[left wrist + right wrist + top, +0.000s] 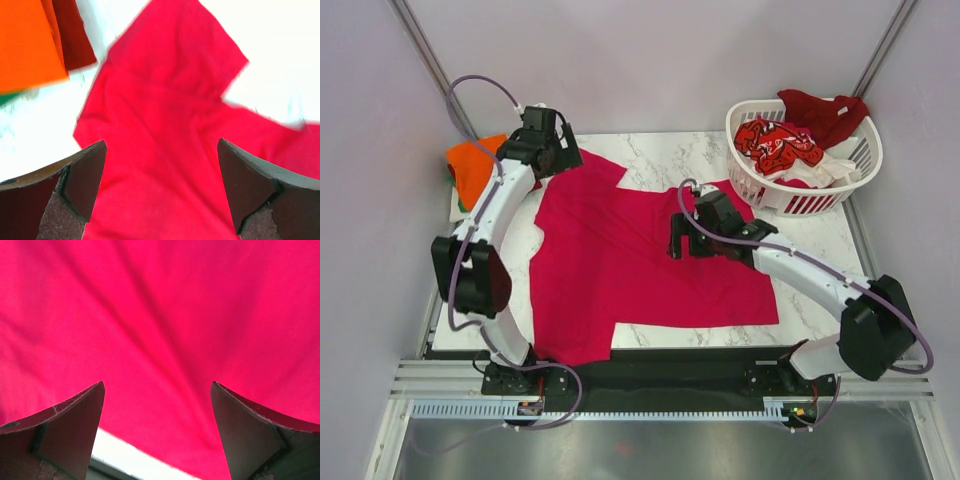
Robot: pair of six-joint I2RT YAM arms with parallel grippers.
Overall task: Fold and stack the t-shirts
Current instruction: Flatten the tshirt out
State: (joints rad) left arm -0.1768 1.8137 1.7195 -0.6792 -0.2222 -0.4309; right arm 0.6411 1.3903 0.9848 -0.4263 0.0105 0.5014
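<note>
A plain magenta-red t-shirt lies spread flat on the marble table. My left gripper is open and empty above the shirt's far-left sleeve; in the left wrist view the sleeve shows past the open fingers. My right gripper is open and empty over the shirt's middle right; the right wrist view shows mostly red cloth between its fingers. Folded orange, green and dark red shirts are stacked at the far left. More shirts, red-patterned, dark red and white, fill the basket.
A white slatted plastic basket stands at the table's far right corner. The folded stack also shows in the left wrist view, with orange and dark red layers. Grey walls enclose the table on three sides.
</note>
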